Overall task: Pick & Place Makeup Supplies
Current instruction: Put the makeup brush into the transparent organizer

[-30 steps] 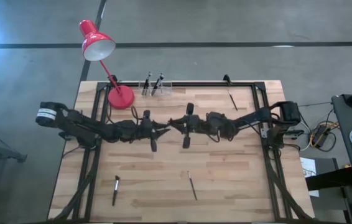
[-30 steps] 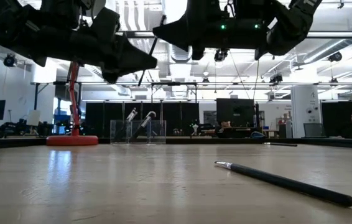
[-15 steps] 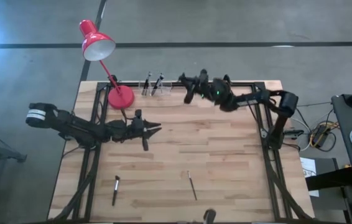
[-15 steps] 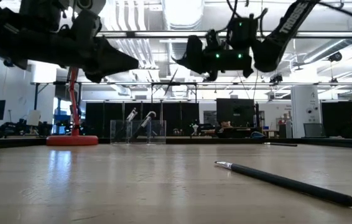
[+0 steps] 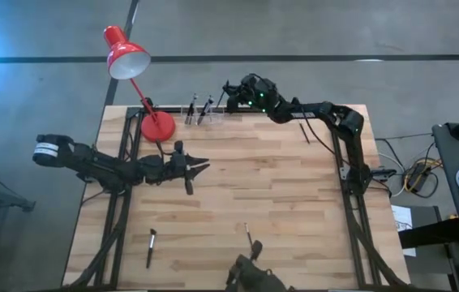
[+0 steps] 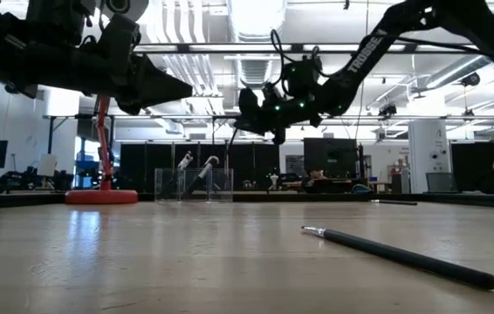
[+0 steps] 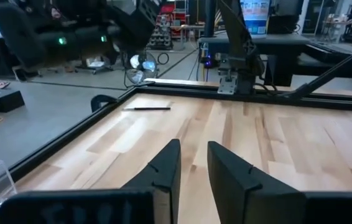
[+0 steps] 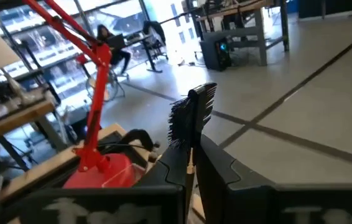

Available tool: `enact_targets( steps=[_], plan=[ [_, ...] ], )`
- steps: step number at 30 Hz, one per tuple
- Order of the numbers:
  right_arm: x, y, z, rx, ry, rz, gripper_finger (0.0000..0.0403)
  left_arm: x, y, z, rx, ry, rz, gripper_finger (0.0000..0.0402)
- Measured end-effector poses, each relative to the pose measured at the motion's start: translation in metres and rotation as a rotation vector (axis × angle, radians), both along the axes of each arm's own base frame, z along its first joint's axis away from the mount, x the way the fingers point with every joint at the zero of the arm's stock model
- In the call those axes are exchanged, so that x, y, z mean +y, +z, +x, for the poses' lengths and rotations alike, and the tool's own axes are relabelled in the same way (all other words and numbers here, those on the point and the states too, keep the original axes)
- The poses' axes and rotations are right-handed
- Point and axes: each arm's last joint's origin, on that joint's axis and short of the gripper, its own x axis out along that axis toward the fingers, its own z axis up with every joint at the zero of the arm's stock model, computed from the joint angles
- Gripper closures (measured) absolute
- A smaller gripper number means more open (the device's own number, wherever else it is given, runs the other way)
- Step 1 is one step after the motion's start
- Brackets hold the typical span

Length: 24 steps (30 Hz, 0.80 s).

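Right gripper (image 5: 231, 88) carried its brush (image 8: 193, 115) nearer the holder (image 5: 203, 113)

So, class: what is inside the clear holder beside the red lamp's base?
The clear holder contains two brushes, leaning with their tips up. Their lower ends can be made out through the wall. The right gripper hovers beside it, shut on another brush.
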Motion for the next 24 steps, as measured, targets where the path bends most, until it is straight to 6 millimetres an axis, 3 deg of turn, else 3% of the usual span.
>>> enact_targets(
  steps=[24],
  plan=[
    [0.002,-0.013,-0.003,0.105,0.005,0.077,0.039,0.0,0.0,0.0,-0.006,0.001,-0.007,0.0329]
  ],
)
